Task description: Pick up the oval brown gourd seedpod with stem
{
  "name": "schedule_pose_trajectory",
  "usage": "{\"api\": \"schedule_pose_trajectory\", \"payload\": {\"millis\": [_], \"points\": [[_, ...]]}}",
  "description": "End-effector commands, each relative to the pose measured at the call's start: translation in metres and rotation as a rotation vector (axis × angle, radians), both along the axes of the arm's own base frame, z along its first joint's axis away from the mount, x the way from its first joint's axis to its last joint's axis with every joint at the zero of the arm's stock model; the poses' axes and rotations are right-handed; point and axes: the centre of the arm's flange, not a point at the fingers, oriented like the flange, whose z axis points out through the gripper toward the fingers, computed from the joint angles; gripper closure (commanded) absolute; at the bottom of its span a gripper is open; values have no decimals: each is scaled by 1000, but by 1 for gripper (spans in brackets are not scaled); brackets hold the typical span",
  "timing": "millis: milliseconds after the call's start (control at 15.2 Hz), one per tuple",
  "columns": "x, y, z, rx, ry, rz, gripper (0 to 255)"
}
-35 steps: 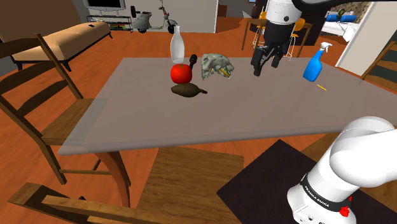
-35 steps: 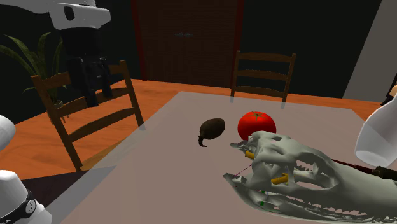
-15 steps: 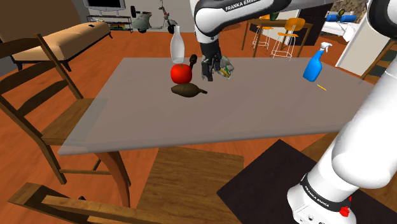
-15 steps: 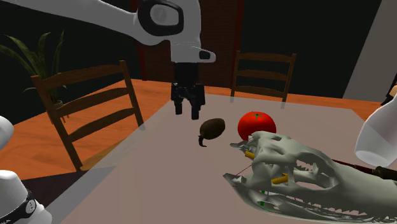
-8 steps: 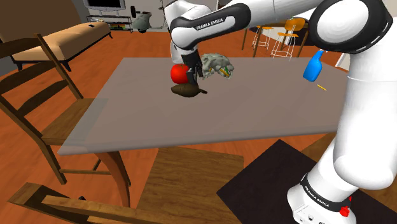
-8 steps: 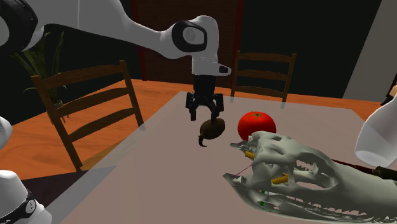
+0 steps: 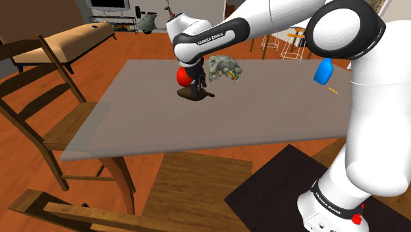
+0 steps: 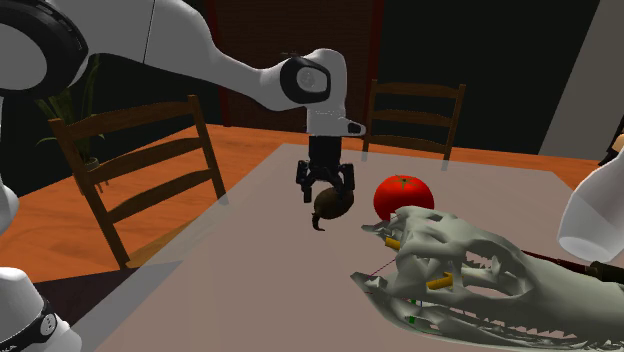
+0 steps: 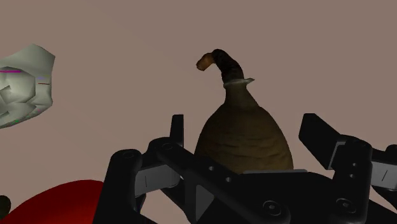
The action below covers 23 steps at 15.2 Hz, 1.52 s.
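Gourd lies on the grey table, just beside the red tomato on the second exterior view's left, gripper straddling it with jaws spread and not touching, so approach looks done; closing and lifting are left.

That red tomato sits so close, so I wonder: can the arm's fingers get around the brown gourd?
Probably yes. The open fingers stand on either side of the gourd, with the tomato off to one side.
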Motion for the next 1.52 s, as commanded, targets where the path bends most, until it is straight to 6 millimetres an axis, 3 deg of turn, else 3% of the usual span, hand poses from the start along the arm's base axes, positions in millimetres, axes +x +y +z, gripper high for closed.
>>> {"api": "schedule_pose_trajectory", "payload": {"millis": [0,66,132,726,1452], "points": [[0,-1,-7,0,0,0,0],[0,-1,-7,0,0,0,0],[-1,-1,-7,0,0,0,255],[0,-1,-7,0,0,0,255],[0,-1,51,0,0,0,255]]}}
